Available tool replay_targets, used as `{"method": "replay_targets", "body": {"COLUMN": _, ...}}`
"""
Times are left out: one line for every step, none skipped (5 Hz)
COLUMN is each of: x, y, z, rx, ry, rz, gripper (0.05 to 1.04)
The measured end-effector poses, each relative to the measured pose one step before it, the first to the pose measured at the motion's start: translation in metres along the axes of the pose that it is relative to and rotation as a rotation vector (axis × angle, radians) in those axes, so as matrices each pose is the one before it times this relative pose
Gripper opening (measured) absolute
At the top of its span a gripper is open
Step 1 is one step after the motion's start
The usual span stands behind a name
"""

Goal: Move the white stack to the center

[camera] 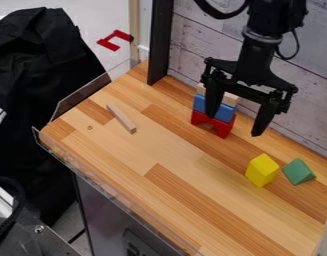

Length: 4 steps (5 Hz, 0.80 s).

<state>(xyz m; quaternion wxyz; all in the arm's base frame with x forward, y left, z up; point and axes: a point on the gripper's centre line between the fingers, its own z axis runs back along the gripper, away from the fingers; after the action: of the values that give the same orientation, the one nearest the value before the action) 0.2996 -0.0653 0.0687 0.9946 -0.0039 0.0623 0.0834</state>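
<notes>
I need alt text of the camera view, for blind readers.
An open pincer hangs by a red, blue and pale stack on a wooden table. At right are a yellow block and a green block; at left, a stick.

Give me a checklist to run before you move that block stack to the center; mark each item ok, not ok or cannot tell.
1. Claw open: ok.
2. Stack in order, pale block over blue block over red arch: ok.
3. Stack at the center of the table: not ok, it stands near the wall.
4. Yellow block and green block apart from the stack: ok.
5. Claw's near finger free of the stack: cannot tell, it overlaps the blocks from this angle.
</notes>
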Motion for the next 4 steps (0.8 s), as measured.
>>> {"method": "replay_targets", "body": {"x": -0.00235, "y": 0.00159, "z": -0.01071, "rx": 0.0153, "ry": 0.0369, "rz": 0.0025, "gripper": 1.000}}
{"method": "replay_targets", "body": {"x": 0.01980, "y": 0.01639, "z": 0.01900, "rx": 0.0075, "ry": -0.0439, "rz": 0.1103, "gripper": 1.000}}
{"method": "replay_targets", "body": {"x": 0.00620, "y": 0.00930, "z": 0.00249, "rx": -0.0483, "ry": 0.0025, "rz": 0.0558, "gripper": 1.000}}
{"method": "replay_targets", "body": {"x": 0.00111, "y": -0.00069, "z": 0.00712, "rx": -0.1018, "ry": -0.0195, "rz": 0.0905, "gripper": 1.000}}
